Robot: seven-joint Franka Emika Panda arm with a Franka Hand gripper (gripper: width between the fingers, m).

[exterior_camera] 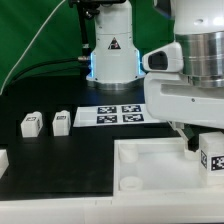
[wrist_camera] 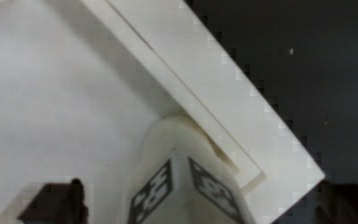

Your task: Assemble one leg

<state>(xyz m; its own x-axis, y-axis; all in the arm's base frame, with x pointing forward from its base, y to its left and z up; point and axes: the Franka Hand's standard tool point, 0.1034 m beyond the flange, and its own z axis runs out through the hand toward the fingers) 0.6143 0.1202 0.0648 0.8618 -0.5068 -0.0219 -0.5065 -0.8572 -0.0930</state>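
Observation:
One leg (exterior_camera: 213, 158), a small white post with a black-and-white tag, stands upright at the near corner of the large white tray part (exterior_camera: 150, 165) on the exterior view's right. My gripper (exterior_camera: 207, 150) is straddling it from above. In the wrist view the leg (wrist_camera: 179, 190) shows two tagged faces, edge toward the camera, beside the tray's rim (wrist_camera: 194, 90). The gripper (wrist_camera: 194, 208) is open. The dark left finger (wrist_camera: 60, 200) stands apart from the leg, with white tray showing between them. The other finger is hard to make out against the black table.
Two more legs (exterior_camera: 31, 124) (exterior_camera: 61, 122) lie on the black table at the exterior view's left. Another white piece (exterior_camera: 3, 158) shows at the left edge. The marker board (exterior_camera: 120, 114) lies behind the tray, in front of the robot base (exterior_camera: 110, 55).

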